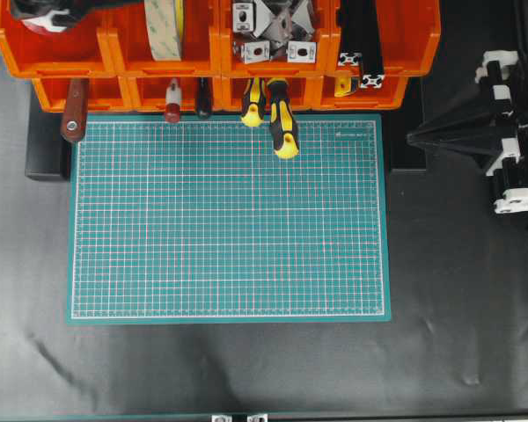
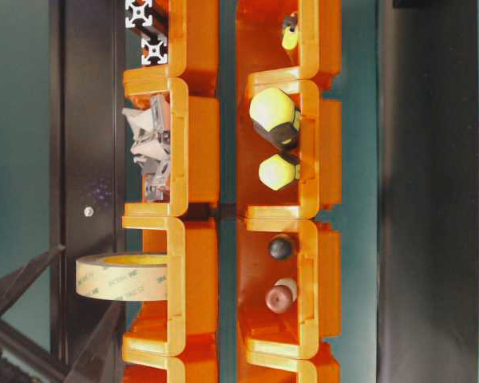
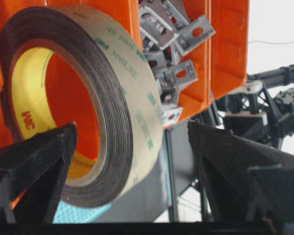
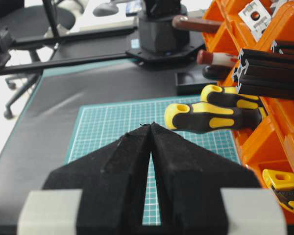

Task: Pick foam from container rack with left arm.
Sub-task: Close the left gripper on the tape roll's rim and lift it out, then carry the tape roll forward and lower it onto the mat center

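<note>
- The foam tape roll [image 3: 88,105] is standing on edge in an upper bin of the orange container rack [image 1: 123,53], at about 12 o'clock from the green cutting mat [image 1: 229,220] in the overhead view, one bin left of the rack's middle.
- In the left wrist view the roll is showing its dark grey-black windings, its yellow inner rim and its cream outer liner with green print.
- The left gripper [image 3: 132,147] is standing wide open, one black finger [image 3: 36,166] at 8 o'clock of the roll and the other at 4 o'clock; the roll's lower edge is sitting between them, and contact cannot be told.
- In the table-level view, which is turned on its side, the roll [image 2: 121,277] is sticking out of its bin's open front.
- The bin next to the roll is holding a pile of metal angle brackets [image 3: 174,63].
- The right gripper [image 4: 151,128] is resting with its two black fingers pressed together at the tips, holding nothing; overhead it is sitting at 2 o'clock of the mat [image 1: 422,138], well apart from the rack's tape bin.
- Two yellow-and-black screwdriver handles [image 1: 282,119] are poking from a lower bin over the mat's top edge, at about 1 o'clock from its centre.
- Black aluminium extrusions [image 1: 361,44] are lying in the upper right bin, and a brown wooden handle [image 1: 74,112] is hanging from the lower left bin.
</note>
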Motion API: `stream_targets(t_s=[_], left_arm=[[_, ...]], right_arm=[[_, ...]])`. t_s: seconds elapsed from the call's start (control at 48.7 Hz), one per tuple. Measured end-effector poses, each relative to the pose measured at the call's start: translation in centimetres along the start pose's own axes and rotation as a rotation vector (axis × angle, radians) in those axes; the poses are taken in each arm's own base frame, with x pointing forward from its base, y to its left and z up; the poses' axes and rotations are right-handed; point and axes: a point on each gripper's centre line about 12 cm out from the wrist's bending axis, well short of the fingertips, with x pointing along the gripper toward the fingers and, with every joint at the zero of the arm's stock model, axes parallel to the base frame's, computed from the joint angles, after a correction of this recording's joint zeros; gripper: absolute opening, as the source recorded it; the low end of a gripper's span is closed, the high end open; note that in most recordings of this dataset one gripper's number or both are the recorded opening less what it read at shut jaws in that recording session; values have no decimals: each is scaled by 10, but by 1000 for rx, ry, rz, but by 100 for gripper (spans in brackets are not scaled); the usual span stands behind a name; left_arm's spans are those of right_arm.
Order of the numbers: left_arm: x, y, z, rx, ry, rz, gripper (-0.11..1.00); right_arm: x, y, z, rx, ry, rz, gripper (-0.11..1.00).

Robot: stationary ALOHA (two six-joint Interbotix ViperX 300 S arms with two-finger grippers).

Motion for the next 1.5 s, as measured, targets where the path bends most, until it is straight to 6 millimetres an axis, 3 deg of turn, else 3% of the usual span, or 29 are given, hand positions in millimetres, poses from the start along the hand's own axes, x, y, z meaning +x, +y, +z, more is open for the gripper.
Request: stream_targets(t_s=[0.411, 0.493, 0.596, 0.74, 1.027, 1.233, 1.356, 1.5], left_arm=[[10, -7, 1, -3, -6, -30, 83], [10, -8, 1, -3, -8, -42, 76], [11, -8, 1, -2, -11, -58, 60], [12, -15, -1, 2, -22, -133, 27], [-3, -43, -2, 12, -65, -381, 25], [-18, -68, -35, 124, -30, -560, 25], [-29, -74, -75, 279, 35, -621, 25], [-34, -64, -127, 542, 111, -645, 25]], right_arm=[[0, 0, 0, 2, 0, 0, 0], [0, 0, 0, 2, 0, 0, 0], [0, 0, 0, 2, -2, 0, 0], [0, 0, 0, 3, -2, 0, 0], [0, 0, 0, 9, -2, 0, 0], [0, 0, 0, 9, 0, 0, 0], [0, 0, 0, 9, -2, 0, 0], [-1, 0, 1, 9, -5, 1, 0]])
